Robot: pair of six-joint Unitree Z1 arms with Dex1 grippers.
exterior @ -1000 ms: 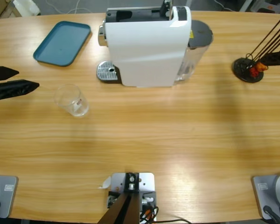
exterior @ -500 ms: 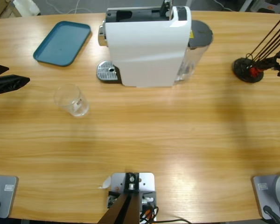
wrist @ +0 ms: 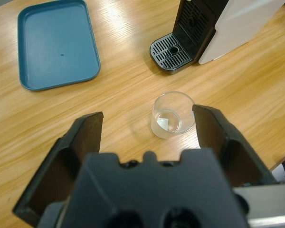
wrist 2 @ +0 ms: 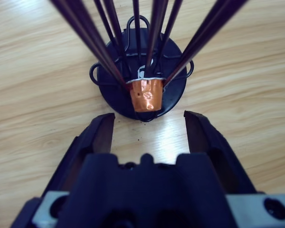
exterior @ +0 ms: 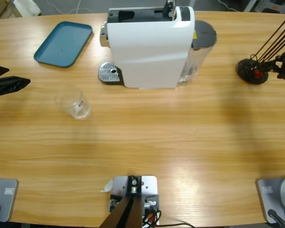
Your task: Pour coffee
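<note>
At nine o'clock the left gripper [exterior: 2,78], largely cut off by the edge, stands released with jaws spread, empty. Toward its three o'clock a clear glass tumbler [exterior: 74,101] holds no coffee. The tall white coffee machine [exterior: 149,45] is at twelve. At three, the right gripper [wrist 2: 149,124], barely seen from above, gapes before a copper-orange foil capsule [wrist 2: 147,94] in a black wire capsule rack [exterior: 253,71]

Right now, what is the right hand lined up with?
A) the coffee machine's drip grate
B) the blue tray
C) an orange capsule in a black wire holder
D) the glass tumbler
C: the right wrist view shows the open right hand facing the orange capsule sitting in the black wire holder.
</note>
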